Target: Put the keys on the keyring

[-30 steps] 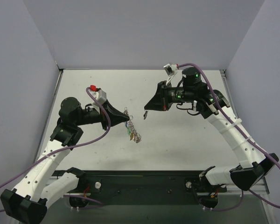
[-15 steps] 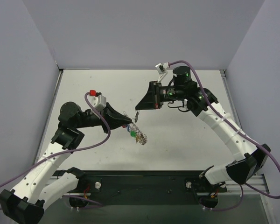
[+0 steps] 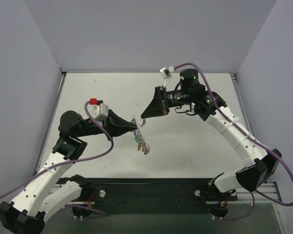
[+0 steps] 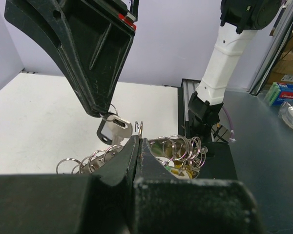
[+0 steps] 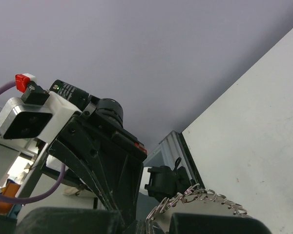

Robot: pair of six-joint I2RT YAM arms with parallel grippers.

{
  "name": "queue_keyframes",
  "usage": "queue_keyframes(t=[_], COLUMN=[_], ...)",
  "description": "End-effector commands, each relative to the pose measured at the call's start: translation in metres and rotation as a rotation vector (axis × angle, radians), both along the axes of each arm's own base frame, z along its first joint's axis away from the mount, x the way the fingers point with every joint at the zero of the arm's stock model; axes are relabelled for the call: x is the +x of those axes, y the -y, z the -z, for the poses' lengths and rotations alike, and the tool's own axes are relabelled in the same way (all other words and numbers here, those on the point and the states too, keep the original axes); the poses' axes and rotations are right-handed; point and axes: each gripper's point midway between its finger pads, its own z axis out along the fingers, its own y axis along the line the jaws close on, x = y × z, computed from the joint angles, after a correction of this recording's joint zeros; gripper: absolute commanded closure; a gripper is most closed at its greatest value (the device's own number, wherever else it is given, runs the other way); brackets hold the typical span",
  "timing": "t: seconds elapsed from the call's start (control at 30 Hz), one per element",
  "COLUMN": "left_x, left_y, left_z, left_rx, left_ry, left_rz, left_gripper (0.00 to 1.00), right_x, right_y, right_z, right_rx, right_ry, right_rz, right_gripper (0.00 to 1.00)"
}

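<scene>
My left gripper [image 3: 135,127] is shut on the keyring [image 3: 142,142], a flat silvery toothed ring carrying several small wire loops, held above the table. Green and yellow keys [image 3: 137,139] dangle from it. In the left wrist view the shut jaws [image 4: 138,141] pinch the keyring [image 4: 162,146], with the coloured keys [image 4: 183,170] behind. My right gripper [image 3: 143,120] is shut on a small silver key with a dark head [image 4: 115,130] and holds it right at the ring's top edge. The keyring also shows in the right wrist view [image 5: 205,200].
The white table [image 3: 195,146] lies below both grippers. Grey walls stand on the left, back and right. The black base rail [image 3: 151,187] runs along the near edge.
My right gripper has moved left and down with its key, closing on the left gripper's tip. My left gripper has shifted the keyring a little, and the hanging keys swung.
</scene>
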Motion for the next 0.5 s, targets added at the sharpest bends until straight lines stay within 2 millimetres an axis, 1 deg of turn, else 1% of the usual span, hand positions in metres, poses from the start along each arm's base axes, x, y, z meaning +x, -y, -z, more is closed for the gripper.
queue_keyframes(t=[0.0,0.2,0.47], left_x=[-0.004,-0.005,-0.01], left_y=[-0.004,-0.005,-0.004], left_z=[-0.027,-0.03,-0.037], left_rx=[-0.048,-0.05,-0.065], left_ry=[0.133,0.151,0.178], left_rz=[-0.021,-0.021,0.002], left_gripper=[1.0,1.0,1.0], right_x=[-0.014,-0.02,-0.022], right_y=[0.002,0.001,-0.004], right_z=[-0.007,-0.003,0.007], right_rx=[0.041,0.032,0.01], right_ry=[0.02,-0.003,-0.036], right_rz=[-0.093,-0.134,-0.154], right_gripper=[1.0,1.0,1.0])
